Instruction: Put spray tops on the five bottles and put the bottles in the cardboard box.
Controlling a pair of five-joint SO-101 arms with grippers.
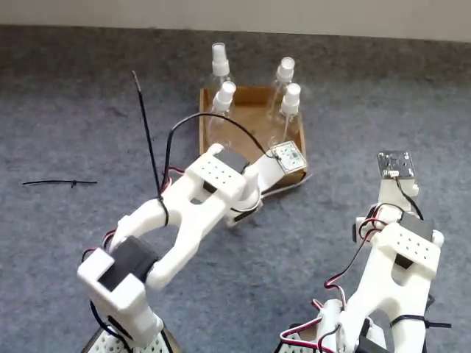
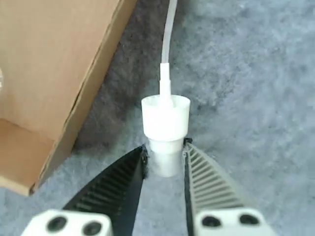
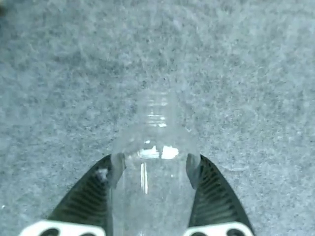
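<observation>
The left gripper is clamped on the spray top. Its fingers pinch the narrow head just below the wider collar, and the dip tube points away over the grey carpet. The top looks light and rigid, but the tube is thin and likely bends, so the head is the sound place to hold. The right gripper grips the open bottle across its shoulder, leaving the threaded neck free. That bottle is clear, thin-walled and probably empty: light, slick, and apt to buckle under a hard squeeze. In the high view the left arm lies extended forward and rightward, its wrist at the near edge of the cardboard box. The right arm points straight ahead, well to the right of the box. Four capped bottles stand at the box, the far pair perhaps behind it
</observation>
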